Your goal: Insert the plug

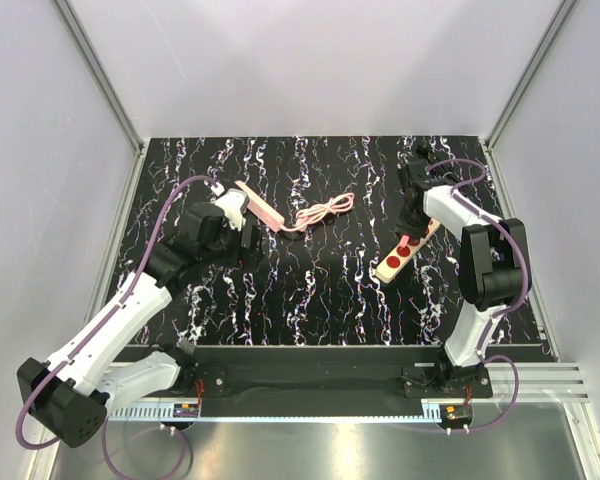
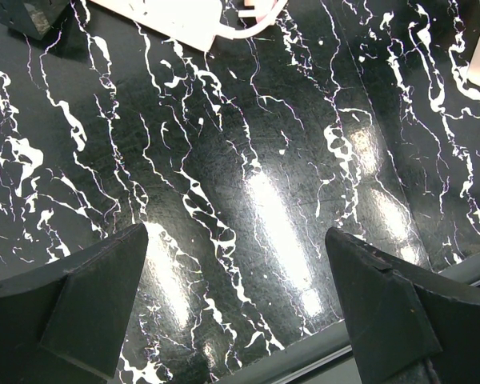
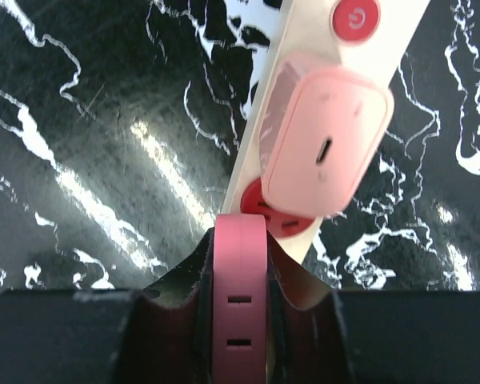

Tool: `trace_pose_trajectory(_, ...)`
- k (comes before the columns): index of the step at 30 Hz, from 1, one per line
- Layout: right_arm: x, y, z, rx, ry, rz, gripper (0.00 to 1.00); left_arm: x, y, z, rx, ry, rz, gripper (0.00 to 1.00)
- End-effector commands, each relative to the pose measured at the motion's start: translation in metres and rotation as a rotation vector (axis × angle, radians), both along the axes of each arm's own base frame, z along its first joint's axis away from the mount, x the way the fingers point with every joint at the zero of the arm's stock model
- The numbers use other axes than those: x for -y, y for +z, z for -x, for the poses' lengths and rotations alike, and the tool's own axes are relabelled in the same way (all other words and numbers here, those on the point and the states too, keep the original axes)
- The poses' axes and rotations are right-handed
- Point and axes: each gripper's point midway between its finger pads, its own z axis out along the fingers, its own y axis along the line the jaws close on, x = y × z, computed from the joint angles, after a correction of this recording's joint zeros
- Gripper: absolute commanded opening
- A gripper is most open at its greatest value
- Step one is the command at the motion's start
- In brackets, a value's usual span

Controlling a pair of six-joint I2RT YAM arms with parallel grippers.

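White enclosure walls all around, and a black marble-look surface point(image 1: 310, 290) with white veins carried everything. The cream power strip point(image 1: 393, 265) lay at a slant, so I'll place everything off that.

The right gripper point(image 3: 240, 248) was right over the far half of the power strip, clenched on a pink plug point(image 3: 240, 320), a flat piece with two little slots showing. In the right wrist view the plug's tip sat right at the edge of a red socket point(image 3: 260, 210); couldn't tell if it was actually touching. Just past that socket a pink adapter point(image 3: 324, 148) with a small port in its face was seated in the strip, and beyond that was a red power button point(image 3: 354, 18).

The left gripper point(image 2: 240, 272) was well off to the left of the power strip, spread wide with nothing in it, hovering above bare surface. Between it and the strip lay a pink cable point(image 1: 325, 212) in a loose squiggle, joined to a long pink bar point(image 1: 261, 207) near the left gripper.
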Motion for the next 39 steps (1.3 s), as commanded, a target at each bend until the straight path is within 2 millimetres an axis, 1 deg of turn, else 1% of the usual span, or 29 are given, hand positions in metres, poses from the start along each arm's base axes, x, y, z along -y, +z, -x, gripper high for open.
trace_pose_trajectory(1, 0.048, -0.051, 0.153, -0.657, 0.056, 0.189, 0.00, 0.003, 0.015, -0.004, 0.057, -0.009, 0.026, 0.99)
trace_pose_trajectory(5, 0.050, -0.034, 0.145, -0.567, 0.007, 0.208, 0.00, 0.005, 0.015, -0.004, 0.052, -0.016, 0.032, 0.99)
trace_pose_trajectory(6, 0.052, -0.025, 0.142, -0.526, -0.011, 0.218, 0.00, 0.009, 0.016, -0.002, 0.046, -0.033, 0.047, 0.99)
trace_pose_trajectory(8, 0.055, -0.015, 0.138, -0.479, -0.024, 0.235, 0.00, 0.009, 0.017, -0.001, 0.047, -0.035, 0.050, 0.99)
trace_pose_trajectory(9, 0.060, -0.004, 0.132, -0.422, -0.054, 0.267, 0.00, 0.009, 0.018, -0.001, 0.050, -0.036, 0.053, 0.99)
trace_pose_trajectory(11, 0.060, 0.004, 0.129, -0.376, -0.072, 0.266, 0.00, 0.009, 0.019, -0.001, 0.054, -0.036, 0.056, 0.99)
trace_pose_trajectory(12, 0.059, 0.009, 0.126, -0.340, -0.096, 0.259, 0.00, 0.009, 0.019, 0.000, 0.053, -0.036, 0.058, 0.99)
trace_pose_trajectory(16, 0.046, 0.014, 0.119, -0.267, -0.095, 0.275, 0.00, 0.010, 0.021, 0.000, 0.057, -0.041, 0.065, 0.99)
trace_pose_trajectory(17, 0.040, 0.016, 0.115, -0.228, -0.096, 0.272, 0.00, 0.010, 0.021, 0.001, 0.059, -0.041, 0.066, 0.99)
trace_pose_trajectory(20, 0.032, 0.020, 0.100, -0.154, -0.095, 0.234, 0.00, 0.010, 0.021, 0.001, 0.060, -0.041, 0.066, 0.99)
trace_pose_trajectory(23, 0.027, 0.035, 0.088, -0.109, -0.078, 0.205, 0.00, 0.010, 0.020, 0.003, 0.060, -0.047, 0.070, 0.99)
trace_pose_trajectory(26, 0.006, 0.065, 0.075, -0.019, -0.016, 0.101, 0.00, 0.016, 0.020, 0.003, 0.048, -0.051, 0.102, 0.99)
trace_pose_trajectory(27, -0.009, 0.087, 0.072, 0.049, 0.044, 0.051, 0.00, 0.022, 0.021, 0.004, 0.030, -0.054, 0.137, 0.99)
trace_pose_trajectory(28, -0.019, 0.099, 0.071, 0.089, 0.079, 0.019, 0.00, 0.030, 0.028, 0.003, 0.033, -0.071, 0.178, 0.99)
trace_pose_trajectory(29, -0.031, 0.113, 0.065, 0.148, 0.138, -0.023, 0.00, 0.044, 0.034, 0.011, 0.004, -0.135, 0.241, 0.98)
trace_pose_trajectory(30, -0.053, 0.133, 0.069, 0.208, 0.197, -0.136, 0.00, 0.054, 0.038, 0.015, -0.031, -0.163, 0.295, 0.97)
trace_pose_trajectory(31, -0.067, 0.145, 0.070, 0.253, 0.242, -0.202, 0.00, 0.065, 0.054, 0.014, -0.021, -0.205, 0.356, 0.94)
trace_pose_trajectory(32, -0.084, 0.161, 0.060, 0.346, 0.268, -0.279, 0.00, 0.080, 0.065, 0.027, -0.057, -0.298, 0.436, 0.92)
trace_pose_trajectory(33, -0.104, 0.177, 0.071, 0.398, 0.325, -0.398, 0.00, 0.089, 0.073, 0.031, -0.093, -0.314, 0.508, 0.87)
trace_pose_trajectory(34, -0.120, 0.190, 0.076, 0.445, 0.369, -0.470, 0.00, 0.097, 0.090, 0.028, -0.061, -0.354, 0.582, 0.85)
trace_pose_trajectory(35, -0.136, 0.211, 0.068, 0.545, 0.389, -0.559, 0.00, 0.107, 0.103, 0.040, -0.117, -0.408, 0.677, 0.84)
trace_pose_trajectory(36, -0.148, 0.222, 0.081, 0.579, 0.436, -0.638, 0.00, 0.112, 0.111, 0.042, -0.125, -0.436, 0.725, 0.82)
trace_pose_trajectory(37, -0.162, 0.231, 0.087, 0.611, 0.480, -0.677, 0.00, 0.117, 0.125, 0.043, -0.089, -0.495, 0.782, 0.82)
trace_pose_trajectory(38, -0.171, 0.244, 0.087, 0.666, 0.508, -0.710, 0.00, 0.120, 0.131, 0.043, -0.108, -0.491, 0.824, 0.79)
trace_pose_trajectory(39, -0.173, 0.249, 0.090, 0.694, 0.505, -0.714, 0.00, 0.123, 0.133, 0.041, -0.114, -0.495, 0.839, 0.78)
